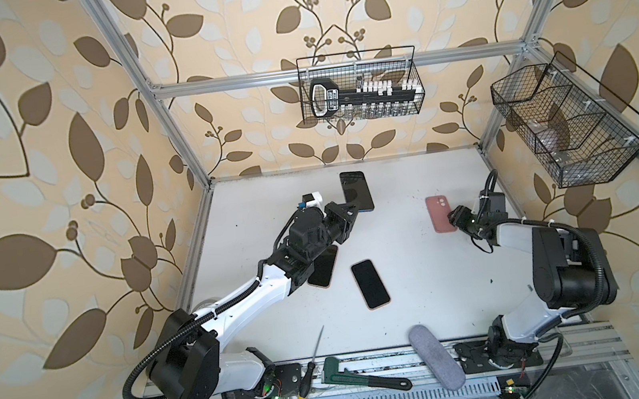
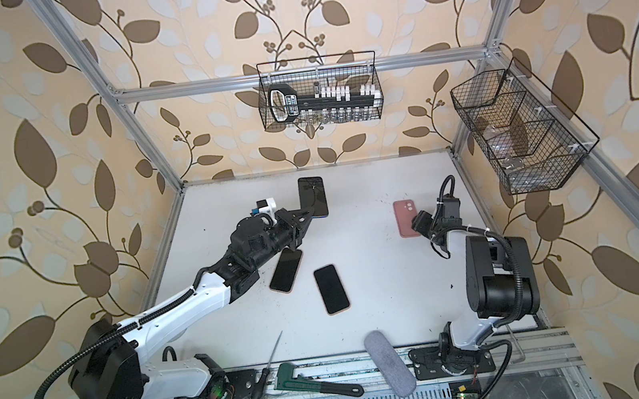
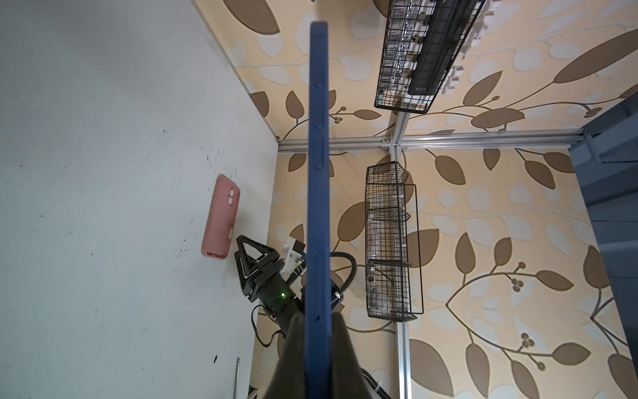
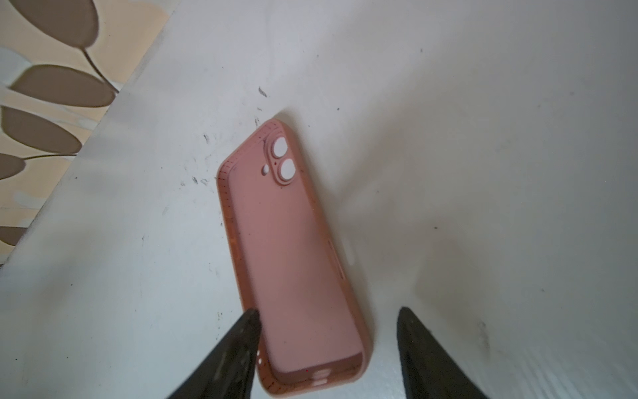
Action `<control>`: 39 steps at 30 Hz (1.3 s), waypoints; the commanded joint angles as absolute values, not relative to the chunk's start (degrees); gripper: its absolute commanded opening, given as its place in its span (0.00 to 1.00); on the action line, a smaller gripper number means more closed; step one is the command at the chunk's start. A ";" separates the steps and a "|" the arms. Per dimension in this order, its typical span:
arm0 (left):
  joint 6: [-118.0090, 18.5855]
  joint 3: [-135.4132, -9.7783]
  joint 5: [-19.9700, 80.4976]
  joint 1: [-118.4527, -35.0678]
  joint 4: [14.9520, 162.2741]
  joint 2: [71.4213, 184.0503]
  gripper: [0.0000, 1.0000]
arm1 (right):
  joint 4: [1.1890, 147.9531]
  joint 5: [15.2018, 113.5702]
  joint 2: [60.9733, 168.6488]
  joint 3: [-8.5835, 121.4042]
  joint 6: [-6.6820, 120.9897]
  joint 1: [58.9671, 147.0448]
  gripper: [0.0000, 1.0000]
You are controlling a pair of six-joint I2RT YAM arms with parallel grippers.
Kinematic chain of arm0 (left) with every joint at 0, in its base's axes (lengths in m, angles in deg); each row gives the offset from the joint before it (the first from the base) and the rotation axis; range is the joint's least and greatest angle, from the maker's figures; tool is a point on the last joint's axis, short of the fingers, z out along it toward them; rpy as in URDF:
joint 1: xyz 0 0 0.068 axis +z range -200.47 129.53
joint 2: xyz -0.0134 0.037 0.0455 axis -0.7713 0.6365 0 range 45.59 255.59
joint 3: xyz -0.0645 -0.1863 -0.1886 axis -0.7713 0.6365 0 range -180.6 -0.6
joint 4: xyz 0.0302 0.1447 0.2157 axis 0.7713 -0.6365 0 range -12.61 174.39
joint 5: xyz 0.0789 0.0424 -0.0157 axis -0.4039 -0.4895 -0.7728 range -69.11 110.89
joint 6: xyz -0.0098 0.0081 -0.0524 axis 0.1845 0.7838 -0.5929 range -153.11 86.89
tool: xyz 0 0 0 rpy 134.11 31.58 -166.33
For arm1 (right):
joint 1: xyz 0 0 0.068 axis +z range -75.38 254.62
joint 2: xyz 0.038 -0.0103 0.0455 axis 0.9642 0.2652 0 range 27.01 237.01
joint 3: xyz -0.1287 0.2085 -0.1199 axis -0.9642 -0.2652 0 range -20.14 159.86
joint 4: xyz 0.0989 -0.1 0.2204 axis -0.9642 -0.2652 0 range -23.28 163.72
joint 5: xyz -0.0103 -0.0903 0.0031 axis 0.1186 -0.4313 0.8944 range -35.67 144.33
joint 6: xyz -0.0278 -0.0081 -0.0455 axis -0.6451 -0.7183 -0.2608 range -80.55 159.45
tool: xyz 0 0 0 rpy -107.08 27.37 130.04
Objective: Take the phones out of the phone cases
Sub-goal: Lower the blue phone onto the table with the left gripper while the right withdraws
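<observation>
**Phone Is Riding in the Left Gripper; Case Is Lying Empty**

Taking the table in a top view as a clock face with twelve at the back wall, the left gripper is reaching toward twelve and clamping the lower end of the phone. The phone is standing off the table, its dark face turned up to the camera head. In the left wrist view the phone is showing only its blue edge (side buttons toward the lens), rising from between the two fingers.

The phone case is lying flat at about two o'clock, well apart from the phone, hollow side up and holding nothing. The right gripper is hovering at the case's four o'clock side with its jaws spread. In the right wrist view the near end of the case is sitting between the fingers. One finger is overlapping the rim and the other is standing clear, but I cannot tell whether either is touching it.

A second phone is lying near the centre, and a third phone is lying partly under the left arm.
</observation>
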State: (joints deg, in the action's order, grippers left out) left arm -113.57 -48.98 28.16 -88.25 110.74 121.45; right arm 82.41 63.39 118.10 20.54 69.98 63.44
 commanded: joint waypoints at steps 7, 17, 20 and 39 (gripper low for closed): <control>-108.76 -51.35 29.49 -88.33 117.75 130.69 0.00 | 78.60 61.18 108.92 19.28 66.42 70.71 0.65; -105.11 -55.19 29.52 -89.93 123.64 143.53 0.00 | 73.94 64.77 95.54 14.21 65.73 73.83 0.71; -104.69 -56.87 30.42 -90.15 126.49 147.94 0.00 | 72.42 66.14 92.01 13.15 65.62 73.57 0.74; -99.11 -59.75 29.56 -90.37 129.28 159.22 0.00 | 68.03 72.34 79.80 10.17 67.39 72.46 0.80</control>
